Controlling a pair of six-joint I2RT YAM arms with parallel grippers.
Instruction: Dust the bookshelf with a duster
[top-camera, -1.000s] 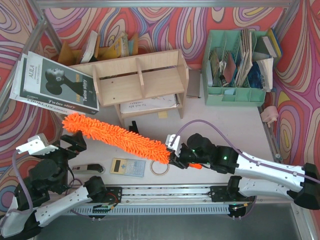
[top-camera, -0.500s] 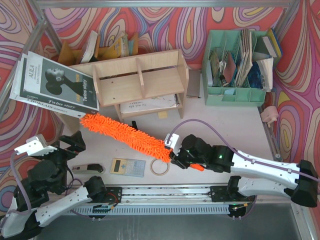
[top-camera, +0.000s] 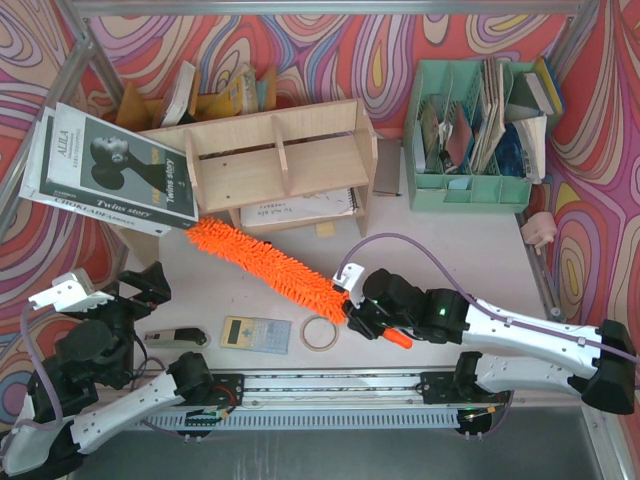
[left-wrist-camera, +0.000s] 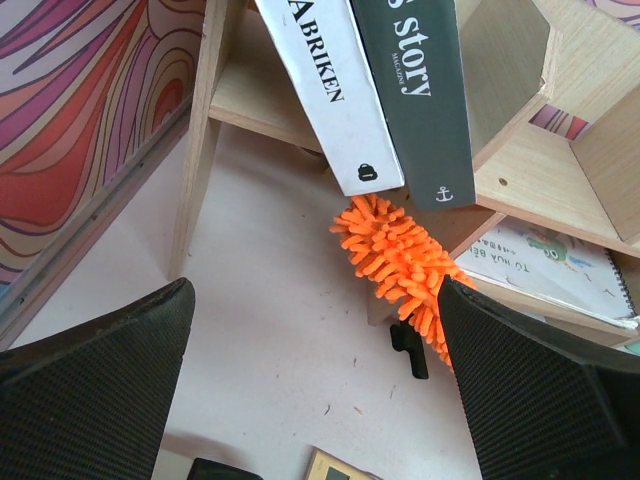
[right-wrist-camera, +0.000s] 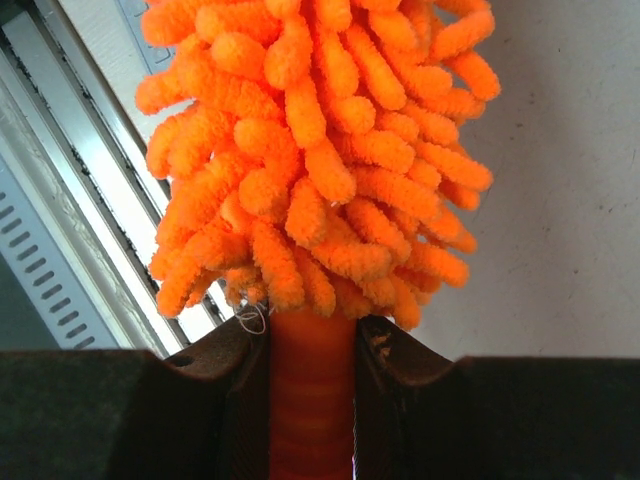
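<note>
The right gripper (right-wrist-camera: 310, 400) squeezes the duster (top-camera: 270, 265) handle. Its fluffy tip sits by the bookshelf (top-camera: 280, 160) bottom, maybe touching 2 leaning books (left-wrist-camera: 390, 90). Pushing harder could knock them off. The left gripper (left-wrist-camera: 315, 330) is wide apart.

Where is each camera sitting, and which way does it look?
Top camera: above and behind the arms, looking down at the table, bookshelf and duster; the left arm and right arm both show.
Left wrist camera: on the left arm, low, looking forward at the bookshelf and leaning books; its open left fingers fill the bottom corners.
Right wrist camera: on the right arm, looking along the duster; its right fingers clamp the orange handle.
Shared: all three see the duster.
</note>
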